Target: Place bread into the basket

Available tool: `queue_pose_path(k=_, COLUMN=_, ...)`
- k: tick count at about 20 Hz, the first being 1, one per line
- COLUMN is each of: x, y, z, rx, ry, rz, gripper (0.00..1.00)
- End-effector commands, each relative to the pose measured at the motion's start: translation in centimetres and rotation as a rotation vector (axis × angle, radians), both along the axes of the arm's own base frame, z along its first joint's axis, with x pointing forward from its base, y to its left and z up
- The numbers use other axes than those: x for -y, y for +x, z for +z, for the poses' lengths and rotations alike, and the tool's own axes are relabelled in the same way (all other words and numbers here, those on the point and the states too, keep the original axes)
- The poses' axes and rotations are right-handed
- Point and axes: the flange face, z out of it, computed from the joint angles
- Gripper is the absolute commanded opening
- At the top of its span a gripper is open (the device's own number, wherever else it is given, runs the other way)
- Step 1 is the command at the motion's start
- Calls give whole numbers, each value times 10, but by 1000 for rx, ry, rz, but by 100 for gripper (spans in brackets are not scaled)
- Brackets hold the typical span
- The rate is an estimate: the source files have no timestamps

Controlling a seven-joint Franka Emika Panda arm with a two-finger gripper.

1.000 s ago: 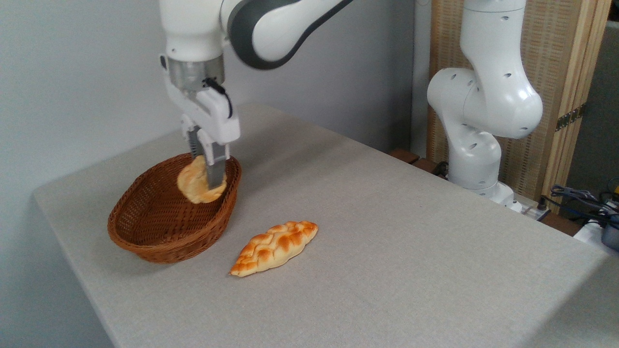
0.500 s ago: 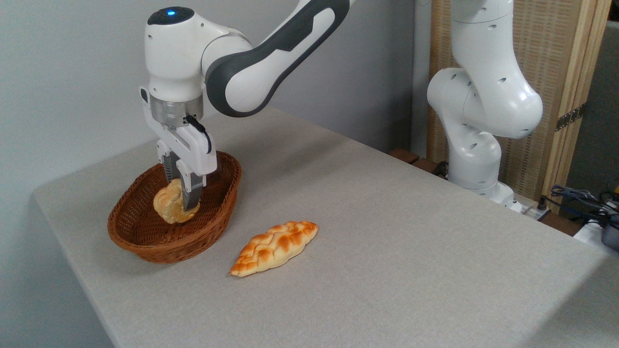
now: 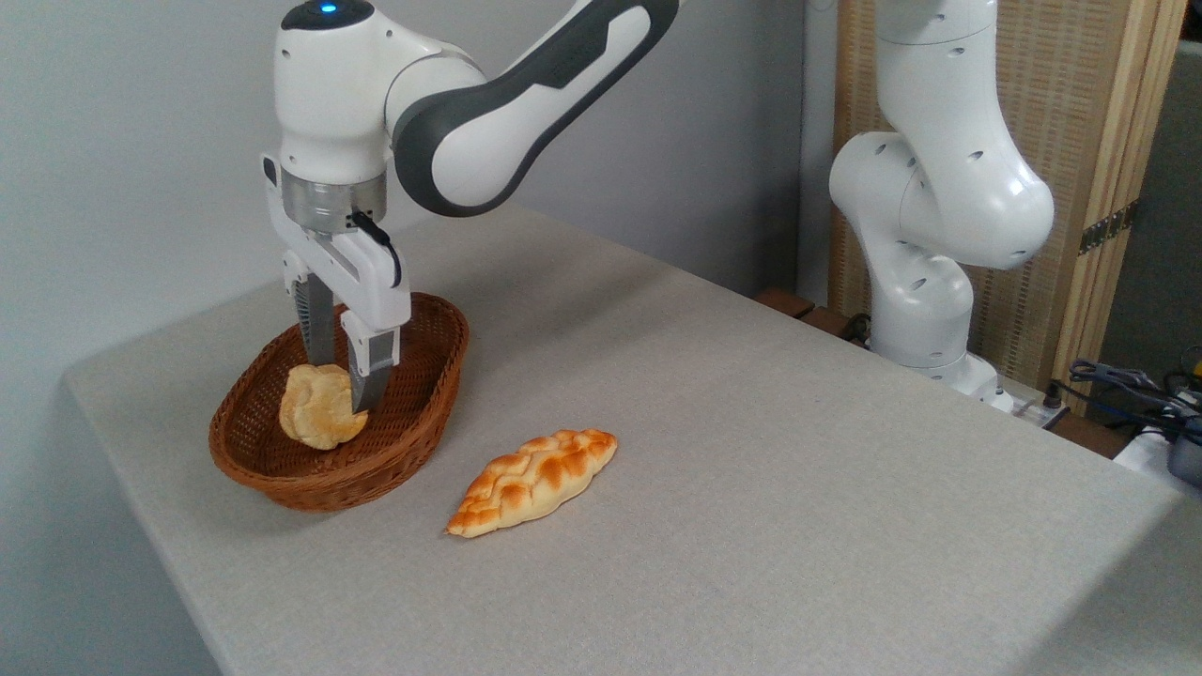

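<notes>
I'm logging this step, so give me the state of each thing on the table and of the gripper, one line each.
Bun: lying in the basket, released.
Basket: upright on the table, holding the bun.
Braided loaf: flat on the table, right of the basket, untouched.
Gripper: jaws open, straddling the bun's top, inside the basket.
</notes>
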Motion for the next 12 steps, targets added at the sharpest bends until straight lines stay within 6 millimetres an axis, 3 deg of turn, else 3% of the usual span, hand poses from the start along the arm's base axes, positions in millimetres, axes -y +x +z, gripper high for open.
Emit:
queue_pose_path(k=1, x=-9, y=-1, z=18, rx=14, ry=44, rz=3, gripper=100)
queue_pose_path(k=3, x=-14, y=-4, z=23, rx=-4, ry=86, rz=-9, gripper=100)
queue_pose_path(k=8, x=-54, y=8, z=66, rx=-39, ry=130, rz=42, gripper=100)
queue_pose_path(k=12, x=-86, y=14, z=84, rx=-48, ry=161, rz=78, gripper=100)
